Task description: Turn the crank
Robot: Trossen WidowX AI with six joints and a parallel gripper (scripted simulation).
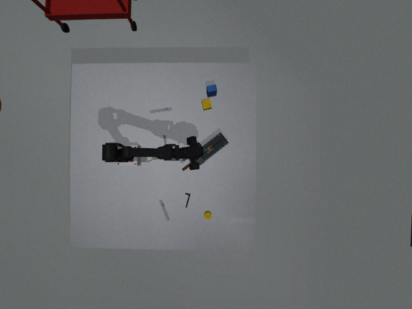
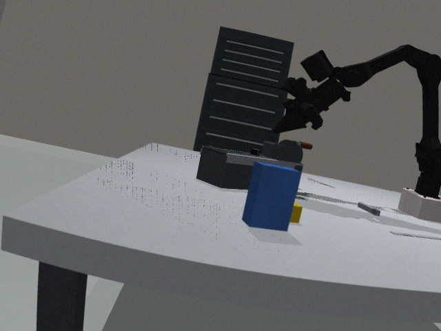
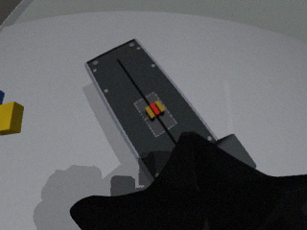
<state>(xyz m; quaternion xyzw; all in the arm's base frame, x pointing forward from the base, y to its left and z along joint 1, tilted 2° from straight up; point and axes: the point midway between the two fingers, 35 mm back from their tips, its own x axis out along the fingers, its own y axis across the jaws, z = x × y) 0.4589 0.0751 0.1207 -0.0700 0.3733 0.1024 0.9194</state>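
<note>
The machine (image 1: 222, 141) (image 2: 213, 169) (image 3: 110, 81) is a long dark box with a slot along its top. The red pointer (image 3: 154, 109) sits between the two brass marks, one mark (image 3: 150, 114) on each side, and looks level with them in the wrist view. The crank's grey disc (image 2: 292, 152) stands at the near end, with the orange-brown handle (image 1: 185, 167) (image 2: 306, 145) sticking out towards the arm's base. My gripper (image 2: 275, 132) (image 3: 187, 137) is shut and empty, above the machine's crank end and apart from the handle. In the top view the arm hides the fingertips.
A blue block (image 1: 211, 90) (image 2: 272, 196) and a yellow block (image 1: 206, 104) (image 2: 296, 214) (image 3: 10, 119) stand beside the machine. A yellow round piece (image 1: 207, 215), a black hex key (image 1: 188, 200) and two flat grey strips (image 1: 160, 110) (image 1: 164, 210) lie on the table.
</note>
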